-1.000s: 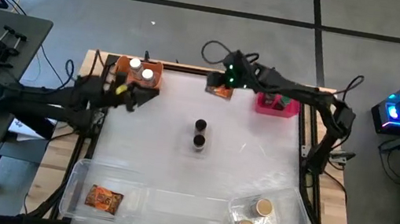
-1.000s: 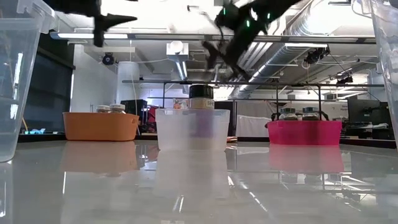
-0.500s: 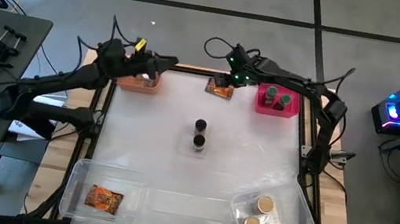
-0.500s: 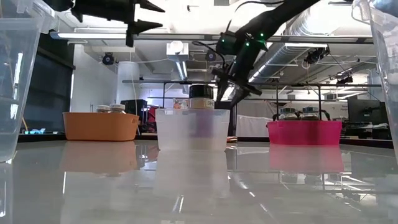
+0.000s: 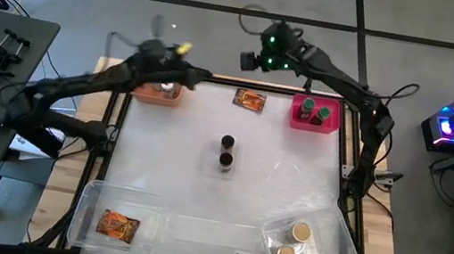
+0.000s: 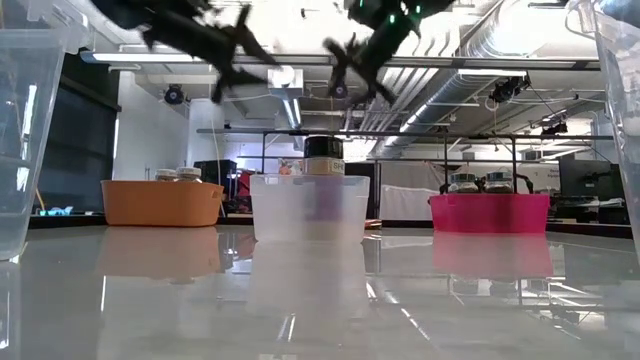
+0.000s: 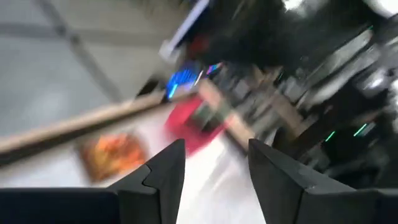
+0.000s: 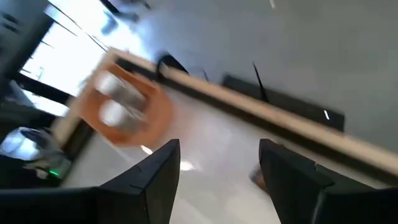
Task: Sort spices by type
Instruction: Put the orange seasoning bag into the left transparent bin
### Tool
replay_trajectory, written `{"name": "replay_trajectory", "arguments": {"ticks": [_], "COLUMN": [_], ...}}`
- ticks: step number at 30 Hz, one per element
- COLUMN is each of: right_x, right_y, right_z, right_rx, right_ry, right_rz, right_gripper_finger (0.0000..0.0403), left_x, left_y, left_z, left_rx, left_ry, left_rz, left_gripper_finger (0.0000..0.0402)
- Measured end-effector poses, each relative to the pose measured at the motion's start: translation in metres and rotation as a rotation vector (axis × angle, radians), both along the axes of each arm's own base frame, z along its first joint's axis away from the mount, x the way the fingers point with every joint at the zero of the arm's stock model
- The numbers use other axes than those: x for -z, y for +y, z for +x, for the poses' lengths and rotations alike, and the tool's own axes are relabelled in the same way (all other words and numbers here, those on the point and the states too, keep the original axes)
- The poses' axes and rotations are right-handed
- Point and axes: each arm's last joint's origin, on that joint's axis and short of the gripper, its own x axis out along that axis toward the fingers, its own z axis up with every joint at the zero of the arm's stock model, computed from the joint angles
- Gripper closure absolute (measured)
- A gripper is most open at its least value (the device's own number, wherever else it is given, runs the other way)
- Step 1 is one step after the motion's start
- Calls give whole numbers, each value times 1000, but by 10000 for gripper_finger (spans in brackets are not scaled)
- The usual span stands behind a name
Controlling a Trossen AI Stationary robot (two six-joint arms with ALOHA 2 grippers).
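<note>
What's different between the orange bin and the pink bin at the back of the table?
The orange bin sits at the back left corner, the pink bin at the back right. The orange bin holds white-lidded jars; the pink bin holds green-lidded jars. The left arm partly covers the orange bin from above; the pink bin is in plain sight. Both are low open tubs holding two jars.

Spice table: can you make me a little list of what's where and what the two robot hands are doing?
orange bin: far left edge, white-lidded jars inside
pink bin: far right edge, two green-lidded jars
packet: lying flat between the bins
black-lidded jars: two, in a clear cup mid-table
near-left tray: one orange packet
near-right tray: two tan-lidded jars
left gripper: raised near the orange bin, open, empty
right gripper: raised beyond the far edge, open, empty
</note>
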Motion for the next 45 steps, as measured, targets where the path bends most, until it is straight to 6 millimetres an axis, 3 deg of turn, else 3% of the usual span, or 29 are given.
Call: {"name": "replay_trajectory", "arguments": {"ticks": [5, 10, 15, 18, 23, 31, 45], "right_x": [-52, -89, -106, -108, -105, -101, -101], "right_y": [12, 32, 50, 56, 61, 64, 68], "right_z": [-3, -13, -21, -22, -21, -19, -17], "right_rx": [-18, -50, -30, -26, -36, -33, -41], "right_ry": [-67, -50, 17, 38, 68, 79, 75], "right_rz": [-100, -150, -204, -211, -190, -170, -163], "right_gripper_finger": [190, 190, 190, 190, 190, 190, 190], "left_x": [17, 34, 50, 70, 114, 163, 171], "left_y": [34, 63, 79, 91, 106, 118, 117], "left_z": [55, 100, 136, 151, 159, 159, 155], "left_rx": [100, 154, 159, 90, 73, 79, 186], "left_ry": [197, 407, 482, 505, 572, 627, 662], "left_rz": [-29, -94, -37, -8, -66, -207, -215], "left_gripper_finger": [252, 252, 256, 281, 385, 401, 401]}}
